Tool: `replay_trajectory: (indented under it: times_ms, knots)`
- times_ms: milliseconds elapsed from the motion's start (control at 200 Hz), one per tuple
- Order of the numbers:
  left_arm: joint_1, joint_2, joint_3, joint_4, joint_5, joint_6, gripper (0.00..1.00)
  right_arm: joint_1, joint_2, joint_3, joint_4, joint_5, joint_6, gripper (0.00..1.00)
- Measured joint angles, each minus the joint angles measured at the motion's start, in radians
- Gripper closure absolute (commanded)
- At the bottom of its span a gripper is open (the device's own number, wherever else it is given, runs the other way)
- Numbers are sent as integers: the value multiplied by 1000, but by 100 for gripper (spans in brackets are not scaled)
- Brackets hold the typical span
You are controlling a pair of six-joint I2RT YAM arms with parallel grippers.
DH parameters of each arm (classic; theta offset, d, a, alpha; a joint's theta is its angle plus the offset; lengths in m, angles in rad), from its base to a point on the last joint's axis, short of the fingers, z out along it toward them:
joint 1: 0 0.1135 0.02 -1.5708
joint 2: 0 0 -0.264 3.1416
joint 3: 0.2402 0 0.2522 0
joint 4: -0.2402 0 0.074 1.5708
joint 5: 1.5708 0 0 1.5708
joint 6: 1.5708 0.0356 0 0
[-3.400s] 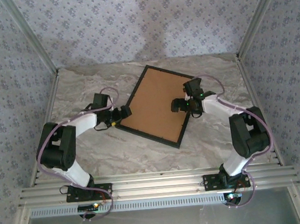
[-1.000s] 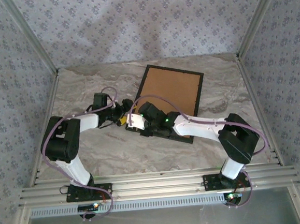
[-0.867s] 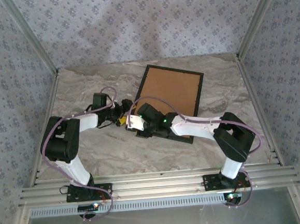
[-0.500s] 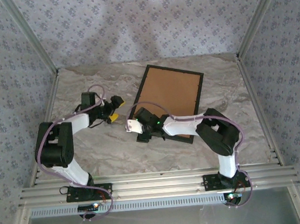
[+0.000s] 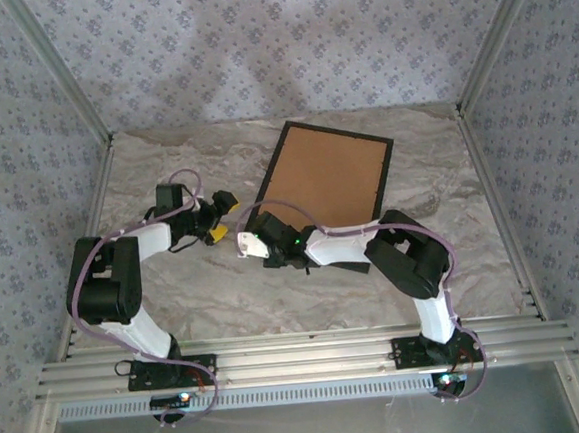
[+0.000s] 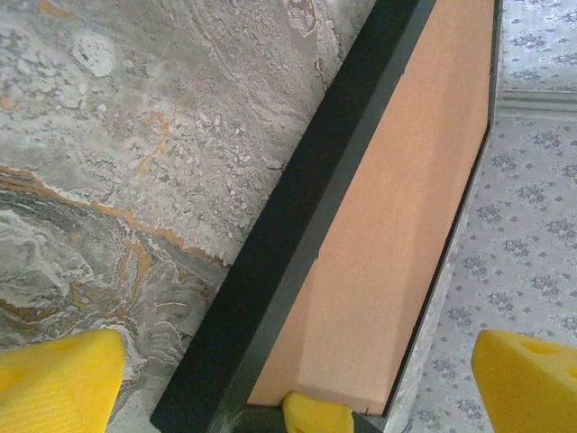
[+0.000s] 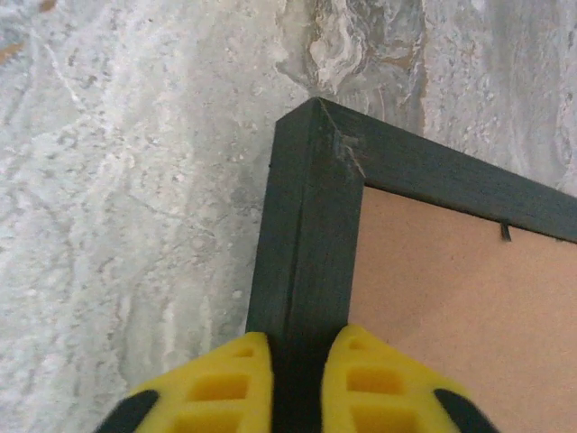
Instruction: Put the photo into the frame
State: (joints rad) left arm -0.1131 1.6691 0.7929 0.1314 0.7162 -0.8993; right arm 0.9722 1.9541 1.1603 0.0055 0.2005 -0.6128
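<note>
The black frame (image 5: 270, 175) lies on the marble table with its plain brown backing board (image 5: 329, 183) facing up. The photo is hidden. My right gripper (image 5: 261, 241) is at the frame's near left corner. In the right wrist view its yellow fingers (image 7: 212, 388) are shut on the frame's black edge (image 7: 306, 225), just short of the corner, next to the board (image 7: 451, 298). My left gripper (image 5: 219, 218) hangs just left of the frame, wide open. In the left wrist view its fingertips (image 6: 54, 379) straddle the frame's edge (image 6: 297, 216) and the board (image 6: 397, 225) without touching.
Patterned walls (image 5: 275, 37) close in the table on three sides. An aluminium rail (image 5: 301, 361) runs along the near edge by the arm bases. Bare marble (image 5: 165, 166) shows to the left of the frame and also on the far right (image 5: 439, 205).
My right gripper slid left along the frame's near edge to the corner, opened, then shut on the edge. My left gripper backed off to the left, still open. The frame turned a little counterclockwise.
</note>
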Motion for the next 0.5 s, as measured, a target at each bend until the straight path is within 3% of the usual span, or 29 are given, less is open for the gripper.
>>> replay_trajectory:
  times_ms: [215,500]
  knots:
    - [0,1,0,0,10,0,1,-3,-6,6,-5,19,-2,100]
    - [-29,28,0,25,40,-3,2,-33,-83,10,-103,-77,0,100]
